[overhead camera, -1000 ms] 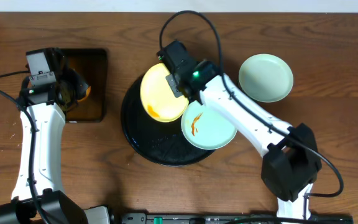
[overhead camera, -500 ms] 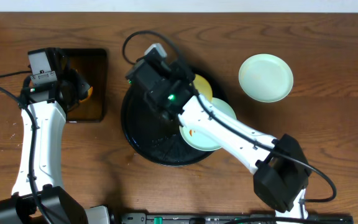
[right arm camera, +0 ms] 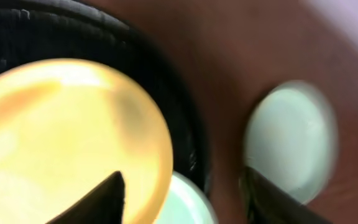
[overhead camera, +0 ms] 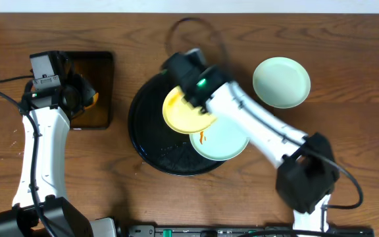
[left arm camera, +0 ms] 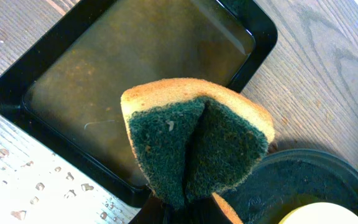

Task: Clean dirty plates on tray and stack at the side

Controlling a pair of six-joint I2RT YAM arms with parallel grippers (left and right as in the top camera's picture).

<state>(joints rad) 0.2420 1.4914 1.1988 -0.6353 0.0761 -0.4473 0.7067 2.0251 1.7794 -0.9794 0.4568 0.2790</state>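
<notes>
The pale yellow plate [overhead camera: 188, 113] lies on the round black tray [overhead camera: 151, 135], its edge over a mint-blue plate [overhead camera: 226, 139] that has an orange streak. A second mint-blue plate [overhead camera: 281, 82] sits on the table to the right, off the tray. My right gripper [overhead camera: 186, 84] hovers over the yellow plate's far edge. In the right wrist view the right gripper [right arm camera: 184, 177] is open, with the yellow plate [right arm camera: 67, 137] below and nothing between its fingers [right arm camera: 107, 199]. My left gripper [left arm camera: 191, 208] is shut on a folded yellow-and-green sponge [left arm camera: 197, 143].
A rectangular black tray [left arm camera: 135, 74] of brownish liquid lies under the sponge at the far left [overhead camera: 101, 85]. Water drops speckle the wood beside it. The right arm [overhead camera: 268, 131] stretches across the table's right half. The round tray's rim [left arm camera: 303, 186] shows beside the sponge.
The right gripper has opened and let go of the yellow plate, which now lies flat on the round tray, overlapping the streaked mint plate. The left arm has stayed put.
</notes>
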